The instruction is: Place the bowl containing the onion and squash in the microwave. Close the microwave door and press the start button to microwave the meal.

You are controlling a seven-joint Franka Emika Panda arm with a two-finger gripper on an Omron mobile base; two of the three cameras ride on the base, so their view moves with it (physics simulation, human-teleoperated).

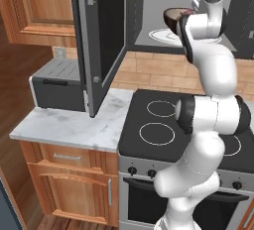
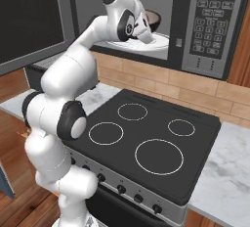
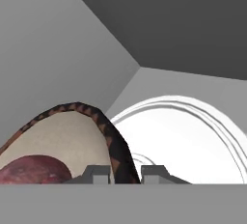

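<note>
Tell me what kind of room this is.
A simulated home kitchen: a black four-ring cooktop over an oven, an open over-range microwave above it, and wooden cabinets under a marble counter.

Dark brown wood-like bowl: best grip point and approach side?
Grip the dark brown wood-like bowl by its thin rim, one finger inside the tan face and one outside, as the gripper straddles it now. Come from the open front of the grey steel microwave; the cavity walls close off the other sides. The shallow, wide body looks too broad to span, and the reddish-purple onion sits inside.
</note>
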